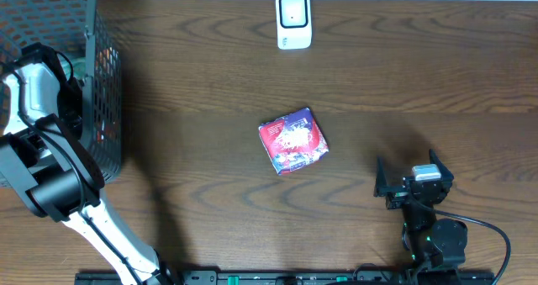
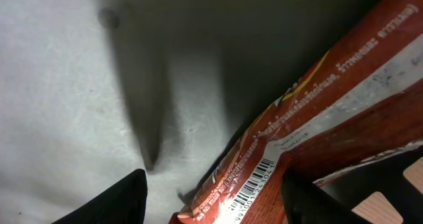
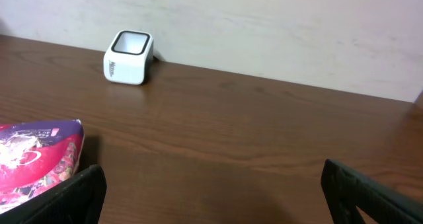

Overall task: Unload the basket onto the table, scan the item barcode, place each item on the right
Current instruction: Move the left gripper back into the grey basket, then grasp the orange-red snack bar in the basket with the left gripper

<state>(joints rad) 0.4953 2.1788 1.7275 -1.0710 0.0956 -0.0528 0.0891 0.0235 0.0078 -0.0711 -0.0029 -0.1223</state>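
My left gripper [image 2: 215, 184] reaches down into the mesh basket [image 1: 102, 92], its fingers hidden from overhead. In the left wrist view a red-brown snack packet [image 2: 344, 98] lies on the pale basket floor, its barcode [image 2: 254, 183] facing up between my jaws. The left finger [image 2: 119, 201] stands apart from the packet's end, and the right finger [image 2: 310, 201] sits against its other side. The white scanner [image 1: 293, 21] [image 3: 128, 57] stands at the table's far edge. My right gripper [image 1: 414, 180] [image 3: 215, 197] rests open over bare wood at the front right.
A pink and red packet [image 1: 292, 140] [image 3: 33, 161] lies mid-table, to the left of my right gripper. The basket occupies the far left corner, with more packets showing through its mesh. A pale wall rises behind the scanner.
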